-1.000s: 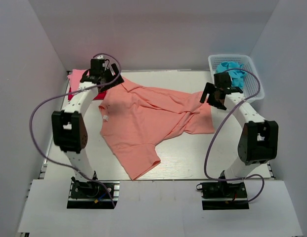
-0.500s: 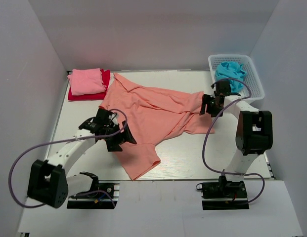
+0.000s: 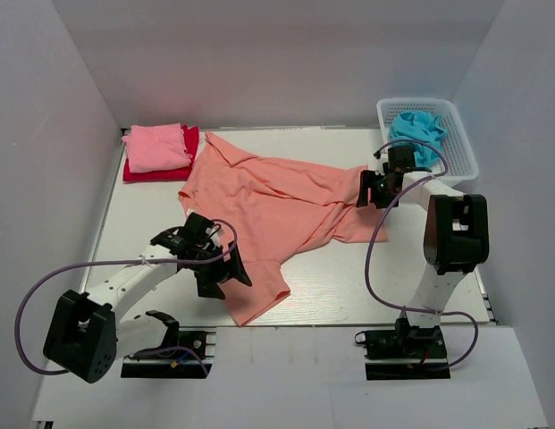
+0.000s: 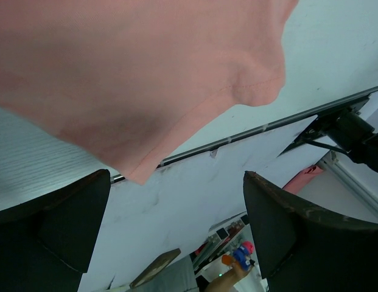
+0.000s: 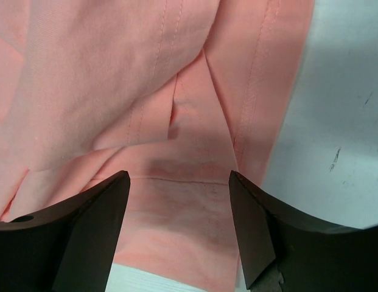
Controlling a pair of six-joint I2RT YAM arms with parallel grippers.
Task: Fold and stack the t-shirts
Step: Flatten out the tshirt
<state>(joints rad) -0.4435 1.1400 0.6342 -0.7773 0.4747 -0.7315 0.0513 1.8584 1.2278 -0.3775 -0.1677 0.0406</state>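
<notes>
Salmon-orange t-shirt is lying rumpled while left gripper and right gripper, both gaping and empty, are hovering at its edges, each needing one clean hem pinch.

Left gripper spread wide, arm stretched low, right gripper parted, pointing down

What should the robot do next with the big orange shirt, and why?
Probably the right gripper should dip and close on the salmon-orange t-shirt. Its jaws stand open right over a bunched edge of the cloth, and the shirt lies crumpled, not yet folded. The left gripper is open by the shirt's near edge too.
</notes>
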